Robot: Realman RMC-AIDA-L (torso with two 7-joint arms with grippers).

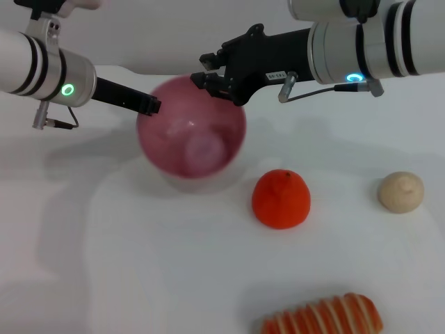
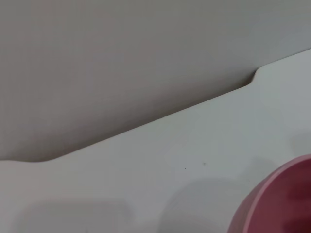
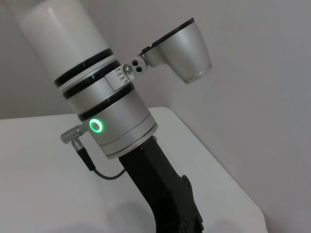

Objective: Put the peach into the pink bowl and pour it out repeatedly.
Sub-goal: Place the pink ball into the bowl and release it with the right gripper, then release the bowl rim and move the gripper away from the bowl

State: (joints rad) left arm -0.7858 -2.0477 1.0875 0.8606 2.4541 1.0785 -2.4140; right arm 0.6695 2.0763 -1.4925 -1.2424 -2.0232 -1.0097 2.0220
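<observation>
The pink bowl (image 1: pixel 174 149) hangs tilted above the table, its mouth turned toward me. Inside it, low on the right, lies the pale peach (image 1: pixel 206 151), blurred. My left gripper (image 1: pixel 149 105) is shut on the bowl's left rim. My right gripper (image 1: pixel 206 68) hovers over the bowl's far right rim, nearly shut and holding nothing. A part of the pink bowl (image 2: pixel 284 201) also shows in the left wrist view. The right wrist view shows only my left arm (image 3: pixel 109 119) above the table.
An orange-red round fruit (image 1: pixel 281 198) sits right of the bowl. A beige lumpy ball (image 1: pixel 400 191) lies at the far right. A striped orange and white object (image 1: pixel 323 316) lies at the front edge. The white table (image 1: pixel 104 264) has a rear edge (image 2: pixel 160 119).
</observation>
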